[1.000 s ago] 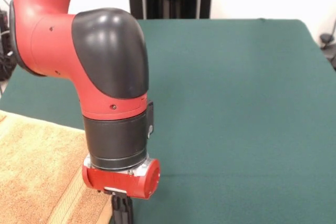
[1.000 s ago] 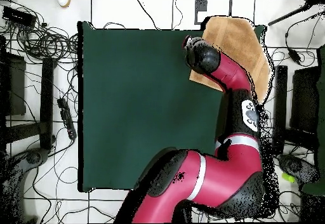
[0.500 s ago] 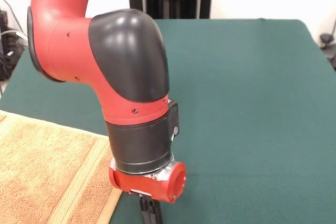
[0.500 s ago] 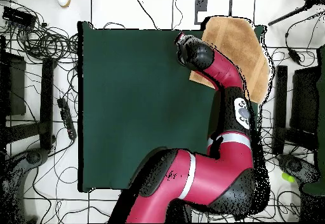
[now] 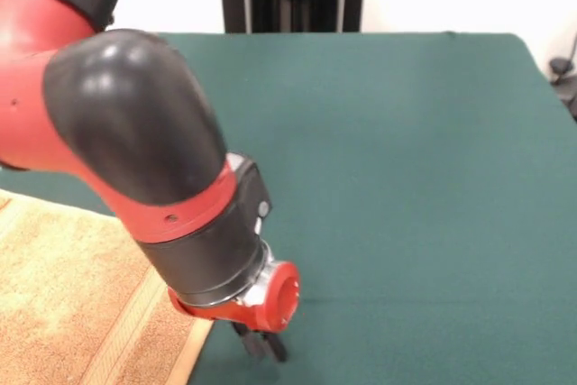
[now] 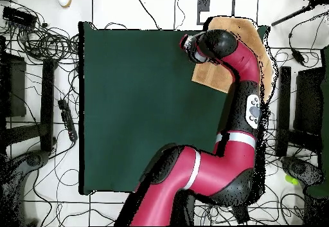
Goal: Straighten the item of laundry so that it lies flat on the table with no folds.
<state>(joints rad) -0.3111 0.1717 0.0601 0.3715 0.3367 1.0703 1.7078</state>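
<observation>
The end effector [image 5: 262, 345], fingers apparently close together and holding nothing, hangs low over bare bench [image 5: 406, 178] just beside the towel [image 5: 72, 304], whose striped hem faces it at the bench's corner.

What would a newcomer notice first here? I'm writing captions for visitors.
The big red and black arm fills the front view's left half, its gripper low above the green table. An orange-tan towel lies at that view's lower left corner, beside the gripper and partly hidden by the arm.
</observation>
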